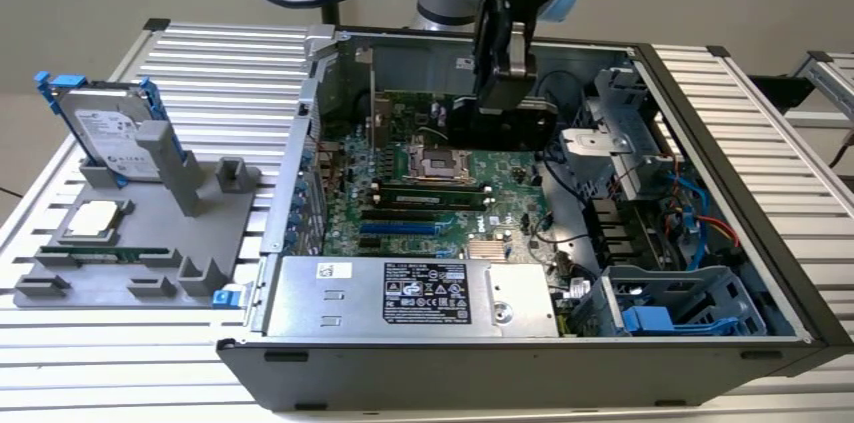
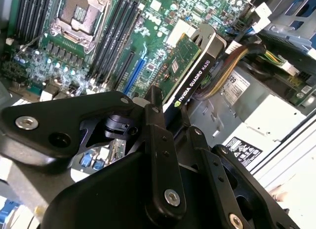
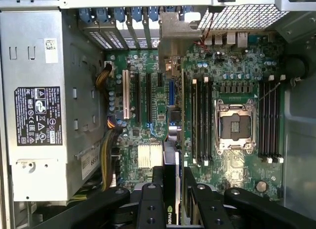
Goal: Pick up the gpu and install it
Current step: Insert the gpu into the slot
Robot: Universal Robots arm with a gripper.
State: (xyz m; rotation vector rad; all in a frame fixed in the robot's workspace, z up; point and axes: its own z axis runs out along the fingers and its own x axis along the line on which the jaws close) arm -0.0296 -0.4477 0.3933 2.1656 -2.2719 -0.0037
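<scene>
Exterior view: black end effector hanging inside the open black computer case, clenched on the gpu, a flat card with a black cooler face, held on edge above the far part of the green motherboard. To the exterior view's left, on the ribbed metal surface, a grey holder carrying a silver hard drive with blue frame.

Second wrist view: end effector fingers pinching the near end of the gpu, green board on one face, black cooler on the other; card free in the air, above the board and beside the silver power supply.

First wrist view: gpu seen edge-on between the fingers, running roughly parallel to the expansion slots, beside them rather than over one.

Judged step: carrying and aligning, card not yet seated. Needed for seating: edge connector square over the long slot, bracket end toward the rear openings, then a straight press down.
</scene>
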